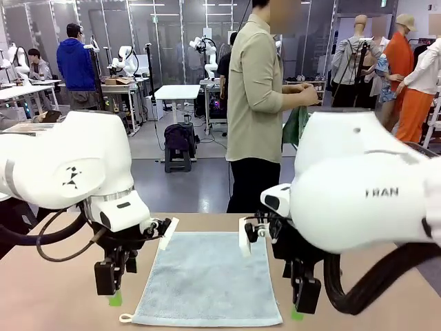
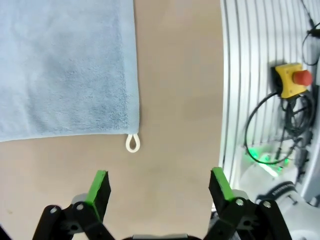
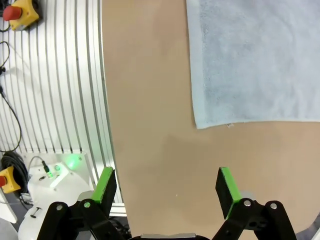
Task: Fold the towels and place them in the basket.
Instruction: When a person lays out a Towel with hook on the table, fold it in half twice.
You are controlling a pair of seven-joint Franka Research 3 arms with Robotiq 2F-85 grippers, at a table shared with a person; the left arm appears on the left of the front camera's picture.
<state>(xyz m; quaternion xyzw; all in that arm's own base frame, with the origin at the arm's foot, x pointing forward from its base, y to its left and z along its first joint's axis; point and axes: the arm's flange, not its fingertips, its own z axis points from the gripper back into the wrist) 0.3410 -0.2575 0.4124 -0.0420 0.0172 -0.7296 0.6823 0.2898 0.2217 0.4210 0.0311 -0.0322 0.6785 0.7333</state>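
A dusty blue-grey towel [image 1: 207, 279] lies flat and unfolded on the tan table, its white corner loop [image 1: 125, 318] at the near left corner. My left gripper [image 1: 114, 293] hangs open just left of the towel; in the left wrist view the gripper [image 2: 160, 187] points at bare table below the loop [image 2: 132, 143] and the towel [image 2: 65, 65]. My right gripper [image 1: 300, 303] stands open just right of the towel; its wrist view has the gripper [image 3: 167, 187] over bare table beside the towel's near corner [image 3: 200, 122]. A person [image 1: 256, 103] at the far side holds a green towel [image 1: 296, 124]. The basket is out of view.
The table's near edge meets a ribbed aluminium frame [image 2: 260, 75] carrying a yellow stop button [image 2: 292, 80] and cables. Another stop button [image 3: 20, 14] sits on the frame on the right arm's side. Bare table surrounds the towel.
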